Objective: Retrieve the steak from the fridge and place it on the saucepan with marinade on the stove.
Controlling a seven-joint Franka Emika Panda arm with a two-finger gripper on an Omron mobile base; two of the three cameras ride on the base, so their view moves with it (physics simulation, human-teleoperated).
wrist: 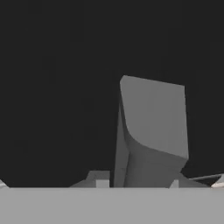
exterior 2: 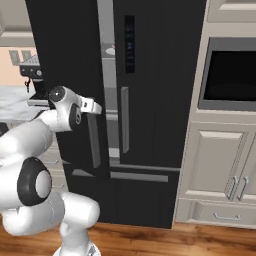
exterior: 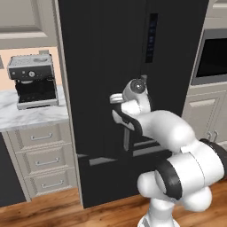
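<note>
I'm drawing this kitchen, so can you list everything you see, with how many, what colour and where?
fridge: one, black, middle, left door swung slightly ajar
fridge handles: two, grey, upright bars on the doors
coffee machine: one, black and silver, on the counter left of the fridge
counter: one, white marble, left
drawers: three, beige, under the counter
oven: one, dark glass, in the wall right of the fridge
cupboard doors: beige, under the oven
floor: brown wood
arm: one, white
pincer: one, at the left door's handle
</note>
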